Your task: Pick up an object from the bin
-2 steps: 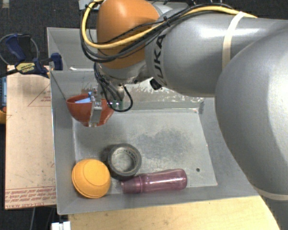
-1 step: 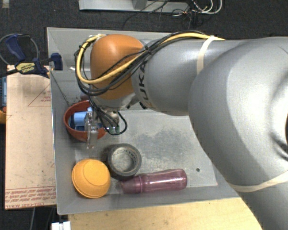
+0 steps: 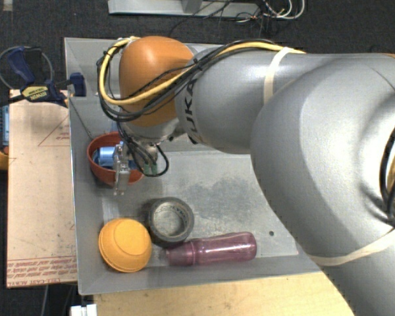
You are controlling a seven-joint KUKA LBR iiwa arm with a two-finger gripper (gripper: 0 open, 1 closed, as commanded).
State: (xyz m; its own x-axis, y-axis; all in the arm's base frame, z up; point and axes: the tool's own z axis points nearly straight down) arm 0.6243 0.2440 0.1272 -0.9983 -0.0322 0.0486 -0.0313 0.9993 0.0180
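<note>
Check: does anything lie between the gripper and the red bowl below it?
Nothing visible does. The gripper is right over the red bowl, which holds a small blue thing; the grey tape roll, orange ball and pink bottle lie apart, lower in the view.

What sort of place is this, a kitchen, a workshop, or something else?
Probably a robotics lab or test cell. A large grey arm reaches into a grey metal bin holding mismatched loose things: a red bowl, a tape roll and an orange ball, and cables trail across the dark floor.
</note>
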